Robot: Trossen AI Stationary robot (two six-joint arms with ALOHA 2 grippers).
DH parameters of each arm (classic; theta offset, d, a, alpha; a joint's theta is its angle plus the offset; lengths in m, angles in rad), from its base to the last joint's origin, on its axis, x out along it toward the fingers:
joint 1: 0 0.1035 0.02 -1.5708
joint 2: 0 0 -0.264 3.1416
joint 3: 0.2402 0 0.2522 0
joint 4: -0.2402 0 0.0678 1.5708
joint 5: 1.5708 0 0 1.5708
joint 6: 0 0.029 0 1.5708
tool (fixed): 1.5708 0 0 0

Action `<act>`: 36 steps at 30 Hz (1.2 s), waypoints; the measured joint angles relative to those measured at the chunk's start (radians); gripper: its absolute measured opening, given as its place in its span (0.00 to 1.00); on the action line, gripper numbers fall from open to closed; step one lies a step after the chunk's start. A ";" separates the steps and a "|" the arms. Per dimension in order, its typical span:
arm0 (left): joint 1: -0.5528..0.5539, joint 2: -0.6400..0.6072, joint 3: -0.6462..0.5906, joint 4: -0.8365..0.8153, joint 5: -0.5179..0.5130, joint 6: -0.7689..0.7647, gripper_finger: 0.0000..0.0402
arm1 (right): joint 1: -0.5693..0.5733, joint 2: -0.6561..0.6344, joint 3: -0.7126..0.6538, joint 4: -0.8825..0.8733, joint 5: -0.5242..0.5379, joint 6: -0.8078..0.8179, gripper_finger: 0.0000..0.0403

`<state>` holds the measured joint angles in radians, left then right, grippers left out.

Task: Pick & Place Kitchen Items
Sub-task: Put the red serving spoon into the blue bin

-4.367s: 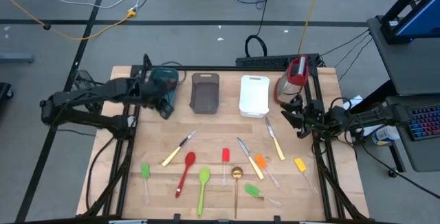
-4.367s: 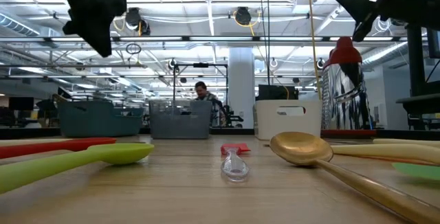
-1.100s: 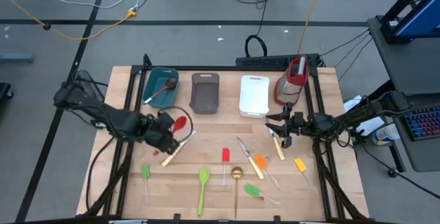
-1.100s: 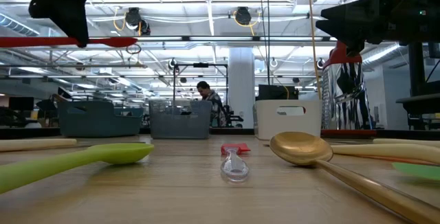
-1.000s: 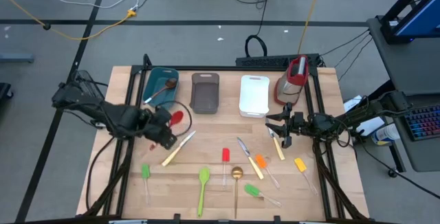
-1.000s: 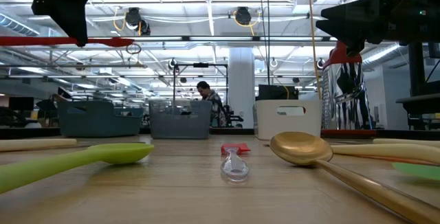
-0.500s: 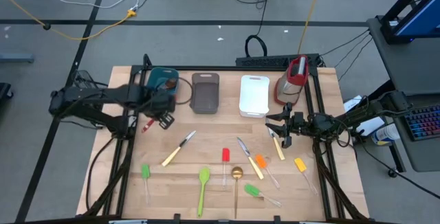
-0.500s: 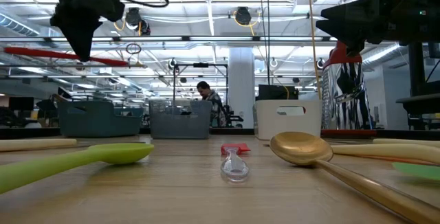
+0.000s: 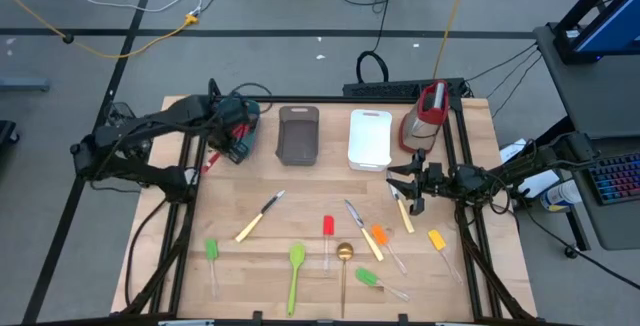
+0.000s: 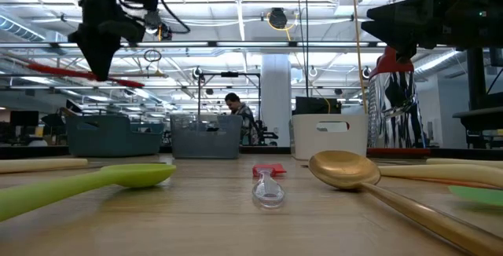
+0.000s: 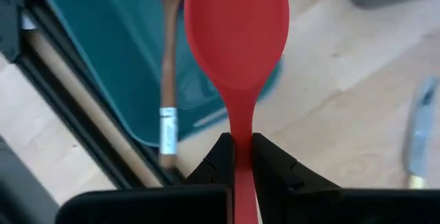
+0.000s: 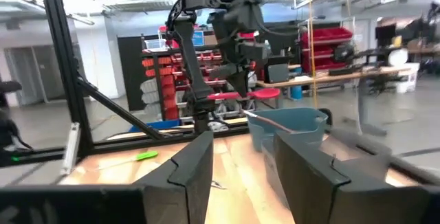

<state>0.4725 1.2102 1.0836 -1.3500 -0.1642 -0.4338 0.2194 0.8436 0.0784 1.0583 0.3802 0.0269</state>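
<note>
My left gripper (image 9: 232, 138) hangs over the near end of the teal tub (image 9: 243, 112) at the far left, shut on a red silicone spoon (image 11: 237, 31). Its bowl is above the tub's near rim, and its handle (image 9: 210, 160) sticks out toward the near left. A wooden spoon (image 11: 167, 59) lies in the tub. My right gripper (image 9: 408, 188) stands open and level above a pale-handled knife (image 9: 402, 209) at the right, holding nothing. More utensils lie flat on the near half of the table. My left gripper pinches the red spoon's handle just behind the bowl (image 11: 240, 157) between its two fingers (image 11: 221, 157). The fingers come from above, pointing down, and lie across the handle. The spoon is lifted clear and nearly level (image 10: 86, 74), high above the table.
A grey tub (image 9: 298, 134), a white tub (image 9: 369, 139) and a red-and-silver grater (image 9: 430, 109) stand along the far edge. A green spoon (image 9: 296, 266), a gold spoon (image 9: 343, 258), knives and small spatulas are scattered across the near middle. Black frame rails run along both sides.
My left gripper has carried the red spoon from the table's left middle toward the far edge, over the teal tub. It has turned on the way: the spoon's bowl, then pointing to the far side, now reaches over the tub and the handle points near-left. The spoon stays lifted.
</note>
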 joint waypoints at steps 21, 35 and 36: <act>0.360 0.418 0.000 0.208 0.006 0.338 0.05 | -0.116 0.051 0.000 0.037 0.143 0.006 0.34; 0.375 0.442 -0.001 0.350 0.007 0.383 0.06 | -0.116 0.073 0.000 0.037 0.140 0.063 0.34; 0.373 0.442 -0.001 0.358 0.007 0.384 0.06 | -0.116 0.073 0.000 0.037 0.140 0.063 0.34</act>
<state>0.8454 1.6520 1.0828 -0.9918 -0.1575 -0.0502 0.1036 0.9169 0.0784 1.0954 0.5201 0.0902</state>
